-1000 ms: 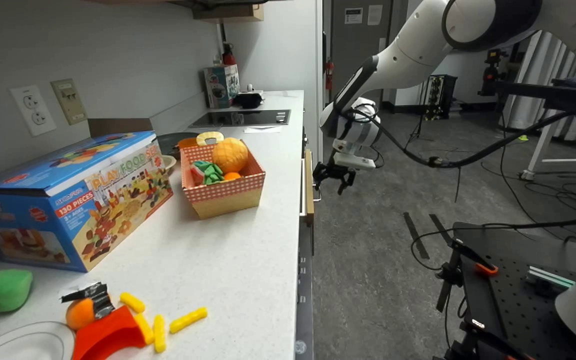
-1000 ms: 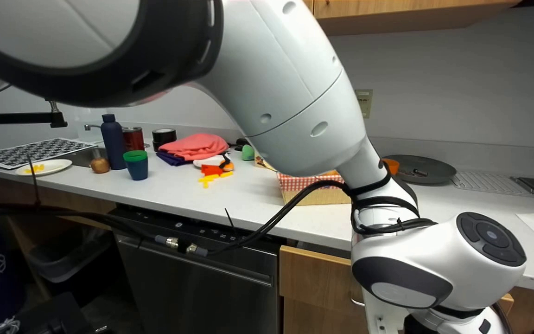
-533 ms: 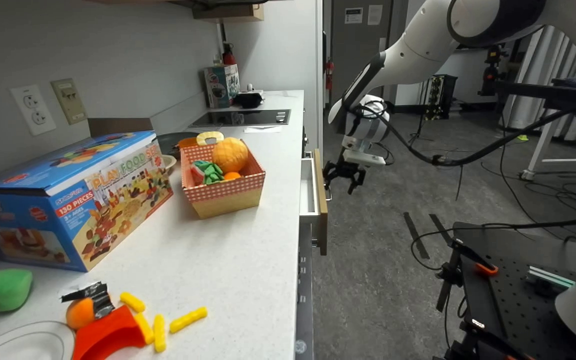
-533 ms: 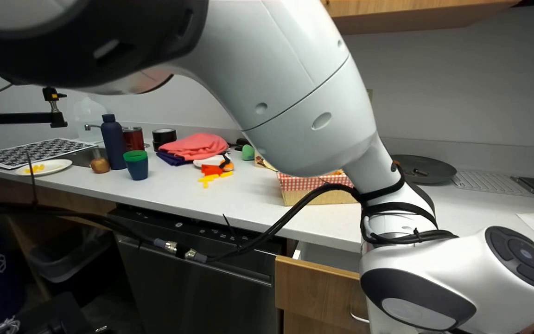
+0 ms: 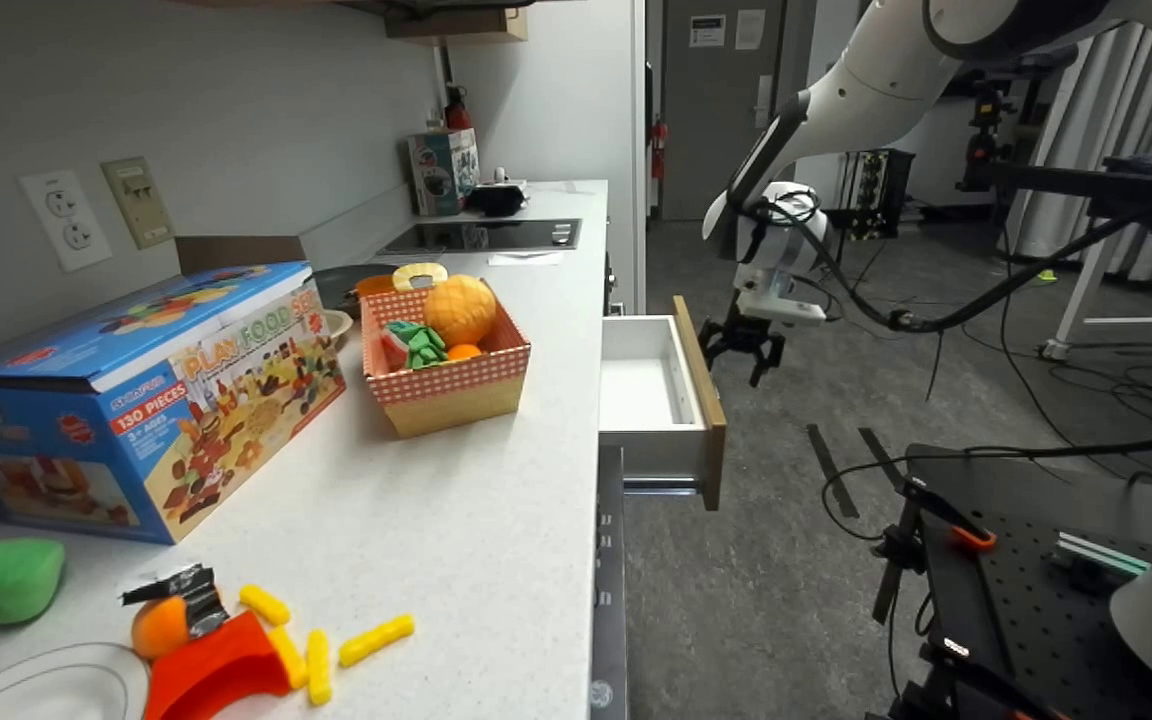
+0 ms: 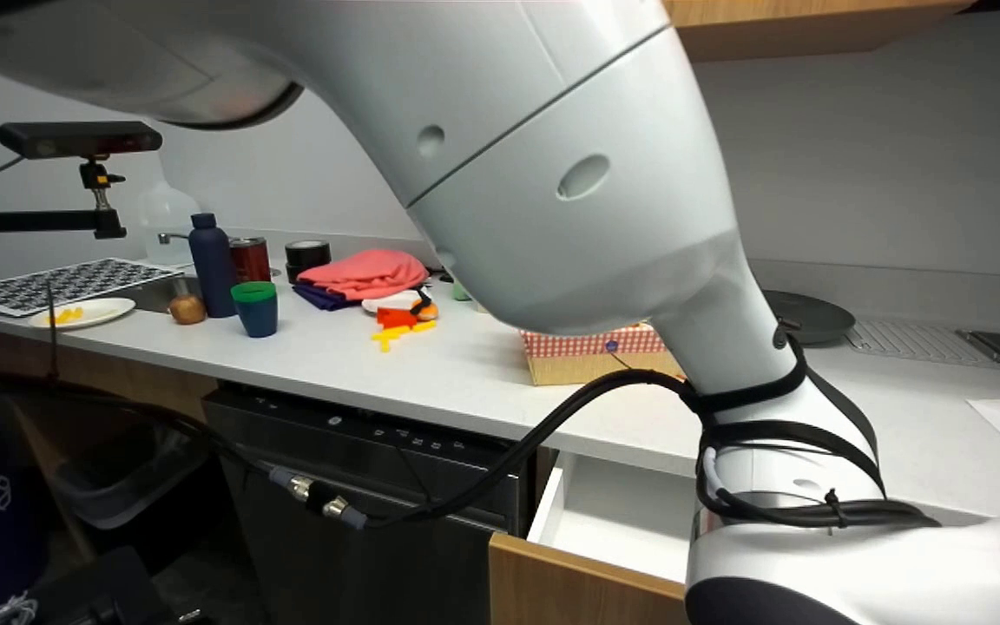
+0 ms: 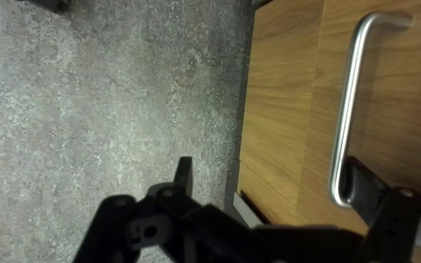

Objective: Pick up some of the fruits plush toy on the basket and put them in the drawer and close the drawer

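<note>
Wood-fronted drawer [image 5: 644, 375]: slid farther out, right of centre.
Robotiq gripper [image 7: 268, 160]: spread, one finger [image 7: 365, 186] behind bar handle [image 7: 346, 109], presumably for pulling.
Plush fruits [image 5: 450, 320]: left of centre, in gingham basket [image 5: 456, 400], likely awaiting transfer.

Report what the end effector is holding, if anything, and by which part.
Nothing is gripped: the end effector stands open, with one finger behind the drawer handle, near its lower end in the wrist view.

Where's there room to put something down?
There's bare counter between the basket and the yellow sticks, beside the toy box. The open drawer looks bare where it shows. It's crowded around the red toy and plate.
</note>
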